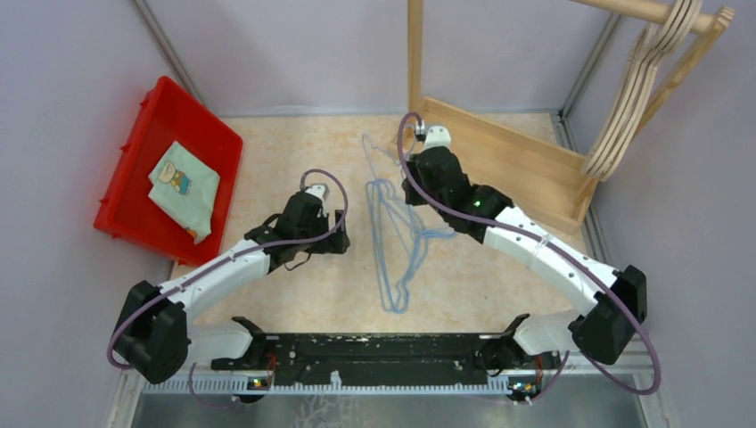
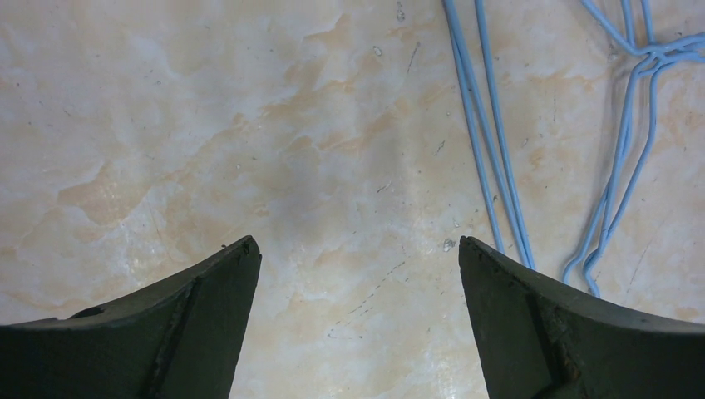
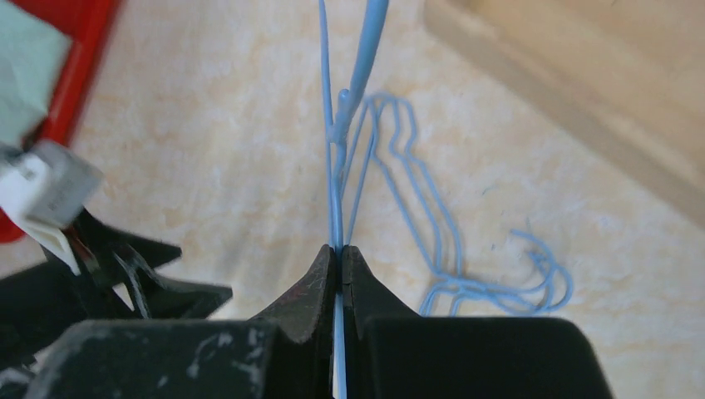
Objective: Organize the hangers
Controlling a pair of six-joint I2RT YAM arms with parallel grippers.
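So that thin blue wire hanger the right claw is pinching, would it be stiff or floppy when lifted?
Probably light and slightly springy: the blue wire hanger is very thin, so it may wobble. Pinched on one strand by the right gripper, it could swing or pivot. It might also snag the other wire hangers lying nearby.

Your hangers: blue wire ones [image 1: 417,234] on the table [image 1: 294,152], wooden ones [image 1: 637,89] on the rail [image 1: 624,7].
You have a tangle of thin light-blue wire ones lying flat mid-table, hooks toward the right. A single wire hanger [image 3: 335,179] is pinched in your right gripper [image 3: 339,253]. The thick beige wooden ones hang bunched together at the far right.
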